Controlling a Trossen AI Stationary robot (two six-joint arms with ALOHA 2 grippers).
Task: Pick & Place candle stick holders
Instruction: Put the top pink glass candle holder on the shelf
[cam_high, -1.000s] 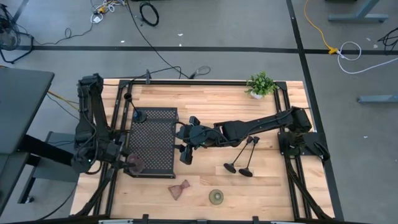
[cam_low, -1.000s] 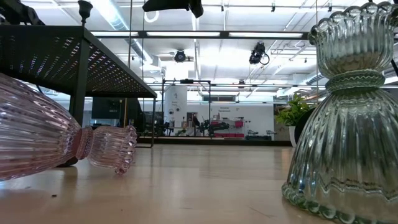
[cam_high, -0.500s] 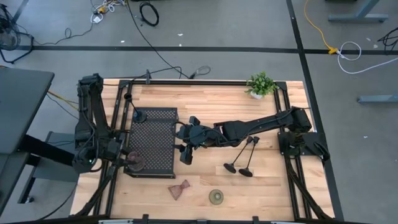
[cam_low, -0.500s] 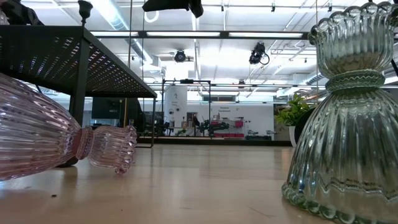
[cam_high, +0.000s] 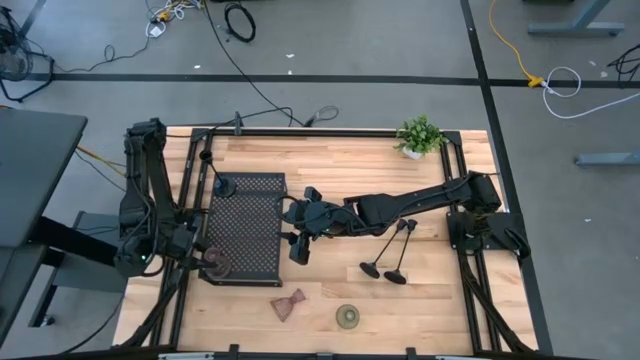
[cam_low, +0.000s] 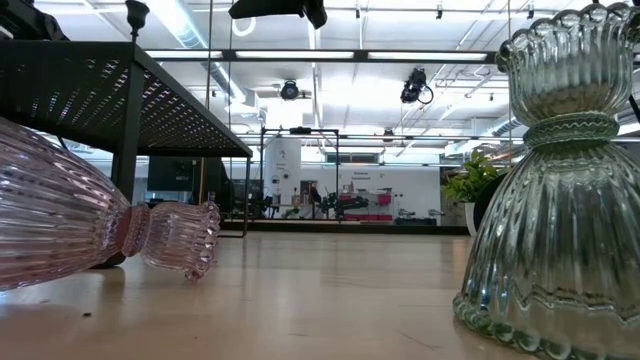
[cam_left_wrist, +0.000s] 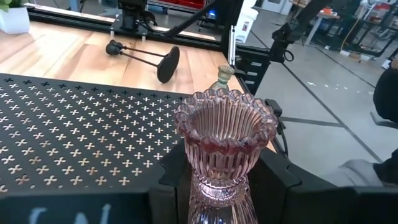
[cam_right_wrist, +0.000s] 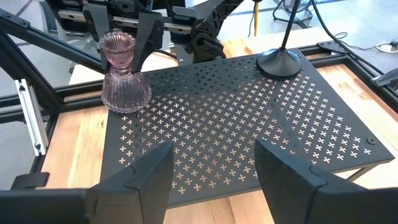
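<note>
A rose-brown ribbed glass holder (cam_left_wrist: 222, 146) stands upright on the near left corner of the black perforated tray (cam_high: 250, 225); it also shows in the high view (cam_high: 216, 263). My left gripper (cam_high: 203, 256) is shut on it. My right gripper (cam_right_wrist: 211, 180) is open and empty over the tray's right edge (cam_high: 298, 238). One tall black holder (cam_right_wrist: 281, 57) stands on its round base at the tray's far left. Two more tall black holders (cam_high: 386, 254) lie on the table right of the tray. A pink holder (cam_high: 288, 305) lies on its side. An olive-green holder (cam_high: 348, 317) stands near the front edge. My left gripper has the holder between its two fingers (cam_right_wrist: 149, 30), one on each side of its upper cup and neck (cam_right_wrist: 117, 45). The fingers come in level from the table's left. The holder stays upright, with its base (cam_right_wrist: 125, 98) on the tray.
A small green potted plant (cam_high: 420, 135) stands at the far right of the table. The low view shows the lying pink holder (cam_low: 100, 235), the standing green holder (cam_low: 555, 200) and the tray's underside (cam_low: 120, 90). Bare wood lies between the tray and the near edge.
</note>
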